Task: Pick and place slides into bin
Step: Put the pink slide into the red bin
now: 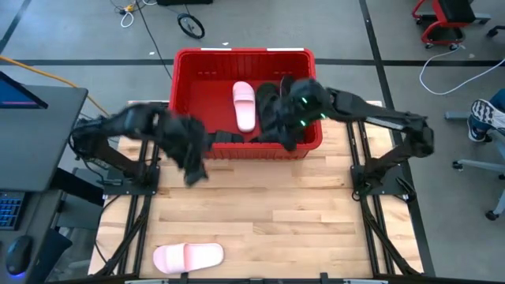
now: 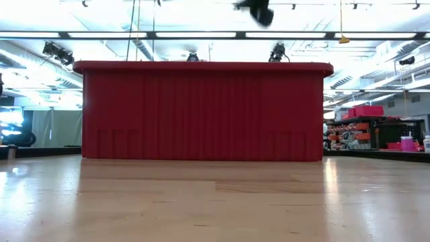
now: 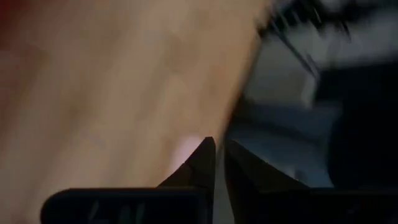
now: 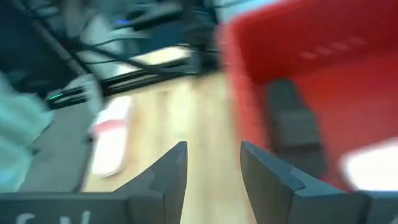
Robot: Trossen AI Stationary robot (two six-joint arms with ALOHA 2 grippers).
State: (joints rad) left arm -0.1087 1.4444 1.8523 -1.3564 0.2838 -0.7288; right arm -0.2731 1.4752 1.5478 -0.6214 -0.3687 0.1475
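The red bin (image 1: 189, 63) stands at the table's far middle; its near wall fills the low view (image 2: 201, 111). In it lie a pale pink slide (image 1: 244, 104) and black slides (image 1: 270, 96); one black slide (image 1: 227, 139) lies along the near wall. A second pink slide (image 1: 188, 256) lies on the table by the near edge, and shows in the right wrist view (image 4: 111, 144). My right gripper (image 1: 289, 140) is open and empty over the bin's near right part (image 4: 212, 152). My left gripper (image 1: 191, 167), blurred, is shut and empty (image 3: 219, 155) above the table in front of the bin's near left corner.
The wooden table (image 1: 300, 213) is bare between the bin and the near pink slide. Arm frames (image 1: 371, 189) stand on both table sides. A desk with a screen (image 1: 24, 102) is at the left, and cables and a chair lie on the floor beyond.
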